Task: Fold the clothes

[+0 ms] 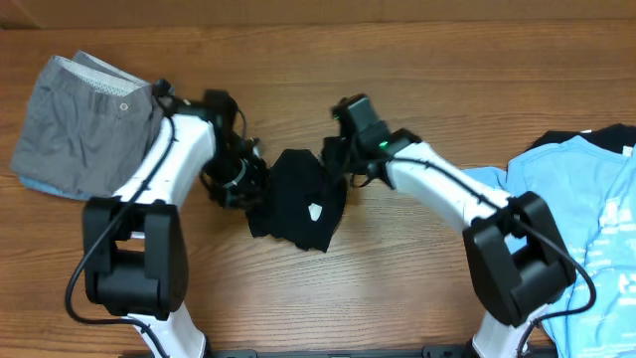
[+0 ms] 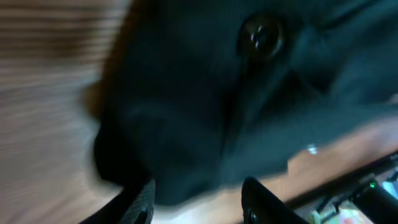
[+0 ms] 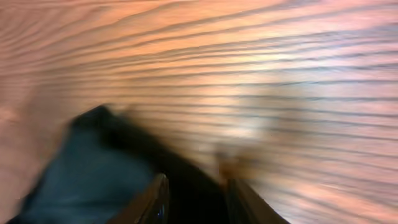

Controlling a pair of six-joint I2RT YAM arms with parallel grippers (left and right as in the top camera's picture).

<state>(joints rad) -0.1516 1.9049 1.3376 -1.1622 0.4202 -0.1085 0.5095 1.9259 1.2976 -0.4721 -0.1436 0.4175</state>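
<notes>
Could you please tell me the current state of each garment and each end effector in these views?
black garment: crumpled in a heap mid-table, not folded.
grey shorts: apparently folded, lying at the left.
light blue T-shirt: spread out at the right, unfolded.
left end effector: fingers apart at the black garment; grip unclear.
right end effector: fingers apart at the black garment; grip unclear.

Overhead; 2 wrist close-ups of garment

A blurred black garment bears a dark button near its top, the parted claw at its lower edge, wooden bench at its left.
</notes>
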